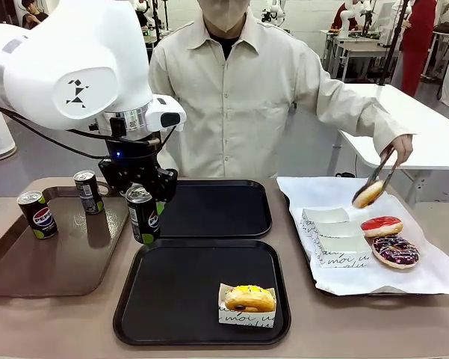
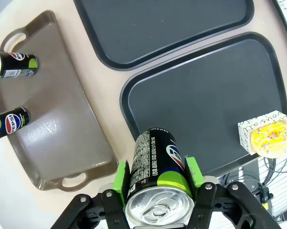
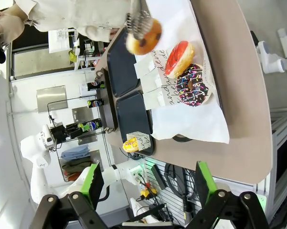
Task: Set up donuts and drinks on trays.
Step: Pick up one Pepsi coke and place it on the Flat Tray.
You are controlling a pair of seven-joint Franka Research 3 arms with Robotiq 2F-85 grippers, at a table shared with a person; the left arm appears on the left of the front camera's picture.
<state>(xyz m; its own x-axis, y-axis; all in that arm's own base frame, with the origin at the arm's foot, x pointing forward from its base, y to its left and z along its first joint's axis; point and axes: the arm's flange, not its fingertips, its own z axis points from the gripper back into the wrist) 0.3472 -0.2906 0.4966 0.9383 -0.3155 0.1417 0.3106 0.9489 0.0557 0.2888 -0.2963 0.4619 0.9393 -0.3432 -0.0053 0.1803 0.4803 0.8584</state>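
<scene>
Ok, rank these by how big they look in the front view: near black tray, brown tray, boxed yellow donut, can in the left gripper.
1. near black tray
2. brown tray, somewhat smaller
3. boxed yellow donut and the can in the left gripper: too alike to rank

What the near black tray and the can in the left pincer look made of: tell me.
The near black tray: probably plastic, matte with faint sheen, moulded rounded rim. The can in the left pincer: likely aluminium, glossy printed black wall, bare silver top with pull tab.
</scene>
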